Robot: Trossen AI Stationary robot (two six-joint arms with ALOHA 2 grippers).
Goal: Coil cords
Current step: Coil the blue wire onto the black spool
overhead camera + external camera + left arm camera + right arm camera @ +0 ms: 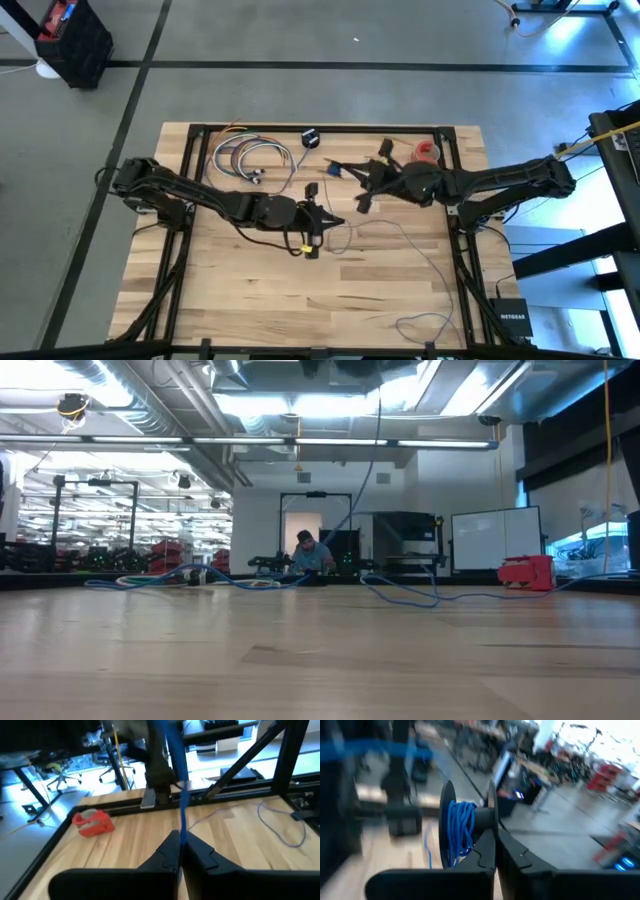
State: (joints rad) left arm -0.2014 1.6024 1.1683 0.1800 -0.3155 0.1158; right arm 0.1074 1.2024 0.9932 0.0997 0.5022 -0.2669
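1. The thin bluish-purple cord (400, 232) trails in loose curves across the wooden table (250, 310), its long run heading from the middle toward the near right corner.
2. The left gripper (181, 851), at the table's middle, has its jaws pressed together on the cord, which rises steeply from them.
3. The right gripper (495, 847), near the far edge, is clamped on a black spool (470, 827) wound with blue cord.
4. A red tape dispenser (428, 151) sits near the far right corner.

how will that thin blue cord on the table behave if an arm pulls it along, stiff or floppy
Probably floppy: the cord lies in loose curves across the table. It likely weighs little, being so thin, and would trail and drag rather than slide as one piece. In the left wrist view it runs taut from the shut left gripper, so it seems to straighten under tension.
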